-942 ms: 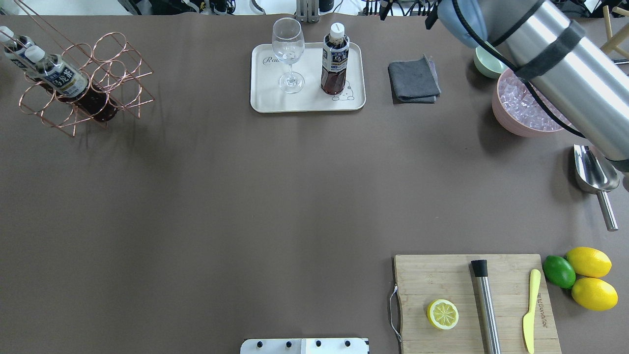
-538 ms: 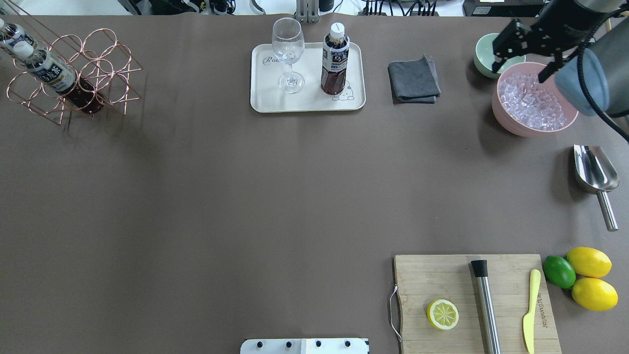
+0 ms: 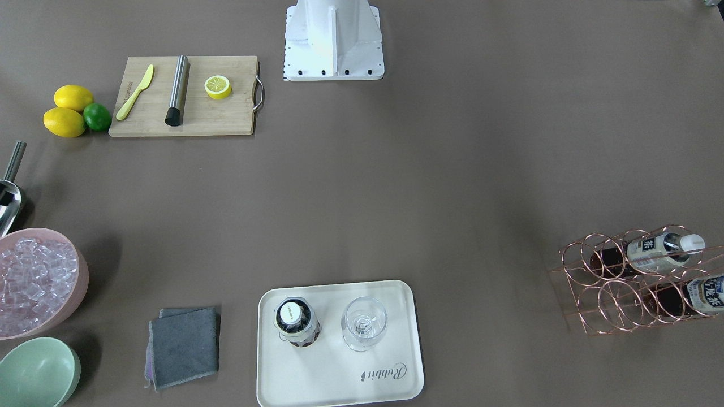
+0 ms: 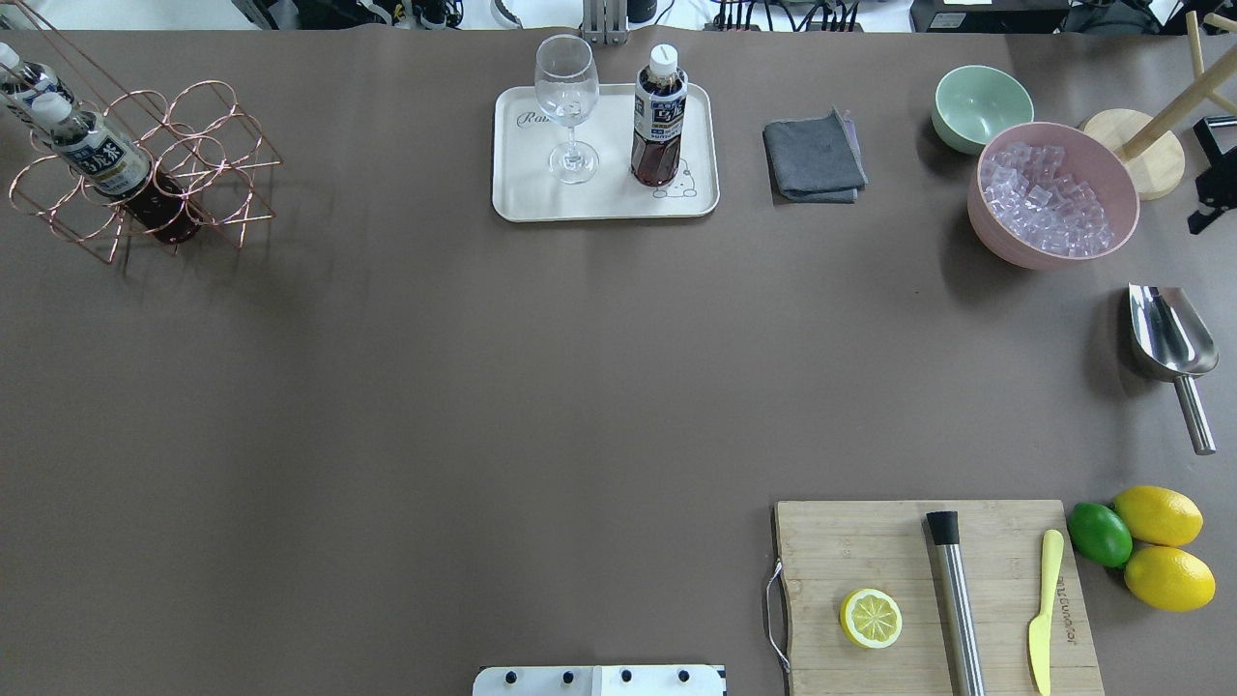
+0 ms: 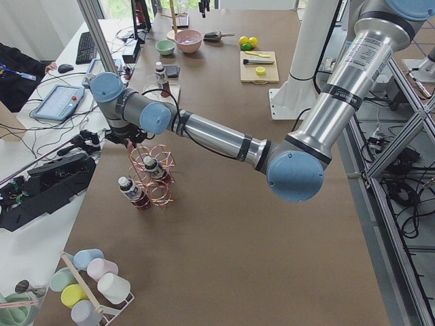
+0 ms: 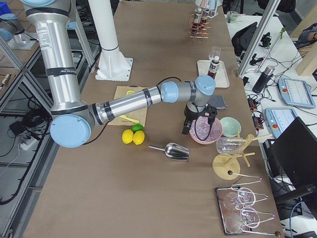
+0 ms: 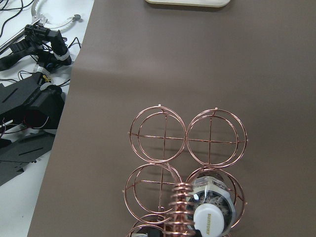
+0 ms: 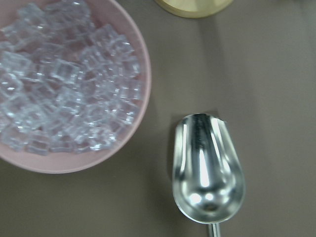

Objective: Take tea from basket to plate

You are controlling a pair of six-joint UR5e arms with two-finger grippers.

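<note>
One tea bottle (image 4: 659,116) stands upright on the cream plate (image 4: 604,201), next to a wine glass (image 4: 566,106). It also shows in the front-facing view (image 3: 297,322). The copper wire basket (image 4: 145,164) is at the far left and holds two more tea bottles (image 4: 97,155) standing in its rings. My left gripper (image 5: 134,139) is at the top of the basket's handle; I cannot tell whether it is open or shut. My right gripper (image 6: 198,124) is open and empty, beside the pink ice bowl (image 4: 1053,193).
A grey cloth (image 4: 814,157), a green bowl (image 4: 981,106) and a wooden stand (image 4: 1145,155) are at the back right. A metal scoop (image 4: 1169,338) lies at the right edge. A cutting board (image 4: 850,551) with lemon half, muddler and knife is front right, with lemons (image 4: 1165,551) beside it.
My right arm has swung to beside the pink ice bowl. The basket has shifted slightly left. The bottle on the plate has not moved.
</note>
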